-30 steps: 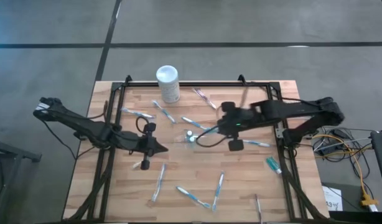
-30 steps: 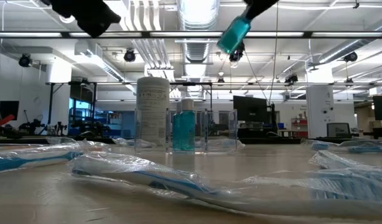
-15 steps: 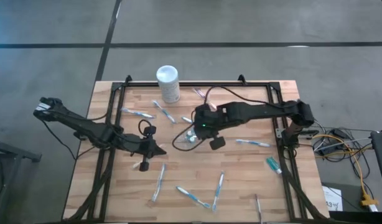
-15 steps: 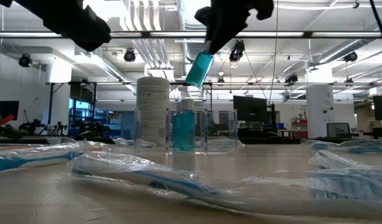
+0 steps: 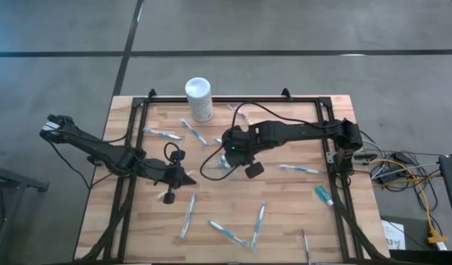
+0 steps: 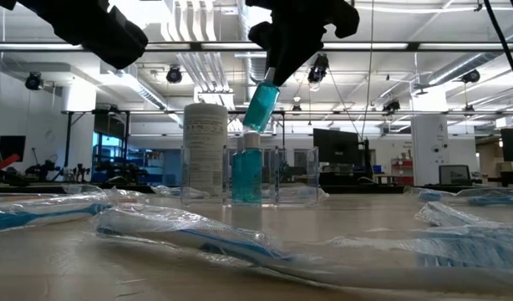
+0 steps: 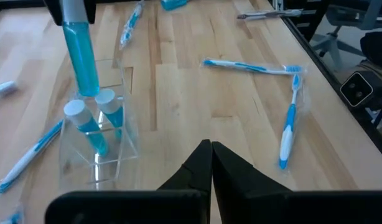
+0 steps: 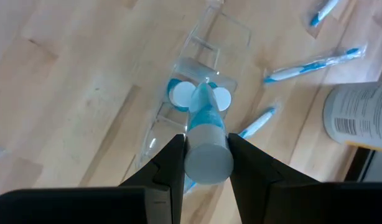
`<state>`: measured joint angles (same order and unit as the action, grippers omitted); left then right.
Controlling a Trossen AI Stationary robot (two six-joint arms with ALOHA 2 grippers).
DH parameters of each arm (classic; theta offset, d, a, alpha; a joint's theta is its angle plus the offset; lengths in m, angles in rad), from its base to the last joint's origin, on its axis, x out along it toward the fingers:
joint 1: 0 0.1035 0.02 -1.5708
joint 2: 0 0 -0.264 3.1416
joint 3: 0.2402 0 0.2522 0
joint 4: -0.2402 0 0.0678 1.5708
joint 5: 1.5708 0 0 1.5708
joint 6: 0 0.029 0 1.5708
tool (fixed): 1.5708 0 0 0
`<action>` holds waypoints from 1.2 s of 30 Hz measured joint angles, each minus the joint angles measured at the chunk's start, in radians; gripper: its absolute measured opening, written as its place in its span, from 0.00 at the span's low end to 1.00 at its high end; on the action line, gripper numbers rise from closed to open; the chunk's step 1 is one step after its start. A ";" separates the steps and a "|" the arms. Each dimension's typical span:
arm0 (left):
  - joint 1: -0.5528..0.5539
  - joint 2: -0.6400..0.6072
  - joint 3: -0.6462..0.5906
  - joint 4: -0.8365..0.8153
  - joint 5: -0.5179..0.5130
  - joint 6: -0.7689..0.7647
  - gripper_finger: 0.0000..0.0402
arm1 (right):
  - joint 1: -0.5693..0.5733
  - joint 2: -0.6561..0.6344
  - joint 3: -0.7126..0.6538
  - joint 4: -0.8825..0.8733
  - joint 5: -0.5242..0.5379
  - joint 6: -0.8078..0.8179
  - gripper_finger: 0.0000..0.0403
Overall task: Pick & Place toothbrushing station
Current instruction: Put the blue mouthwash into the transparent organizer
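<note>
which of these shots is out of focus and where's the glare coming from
Low view: the wrapped toothbrushes nearest the lens are soft, while the clear holder farther back is sharper; ceiling lights glare at the top. Right wrist view: the blue tube held in the right gripper is blurred at its near end.

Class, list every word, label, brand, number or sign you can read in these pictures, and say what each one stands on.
No text here can be read.
White canister: printed lines on its label, too small and blurred to read.
White canister in the low view: label print is only grey smudges.
Toothpaste tube held by the right gripper: no print shows.
Clear holder: no markings.
</note>
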<state>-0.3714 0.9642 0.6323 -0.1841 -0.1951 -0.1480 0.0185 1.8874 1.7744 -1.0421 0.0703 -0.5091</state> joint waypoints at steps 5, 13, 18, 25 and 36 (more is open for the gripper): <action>0.000 0.000 0.000 0.000 0.000 0.020 0.03 | -0.001 0.019 0.000 0.010 0.001 -0.023 0.23; 0.000 0.000 0.000 -0.002 0.000 0.019 0.03 | -0.010 0.108 0.063 -0.020 -0.001 -0.045 0.23; -0.001 0.000 0.000 -0.010 0.000 0.019 0.02 | -0.013 0.179 0.132 -0.075 -0.004 -0.052 0.23; -0.001 0.000 -0.003 -0.019 0.000 0.018 0.03 | -0.020 0.272 0.228 -0.164 -0.003 -0.052 0.23; 0.000 0.001 -0.052 0.026 -0.003 0.014 0.03 | -0.041 0.292 0.225 -0.129 -0.003 -0.093 0.23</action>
<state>-0.3717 0.9649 0.5804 -0.1585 -0.1983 -0.1337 -0.0223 2.1796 1.9993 -1.1712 0.0677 -0.6017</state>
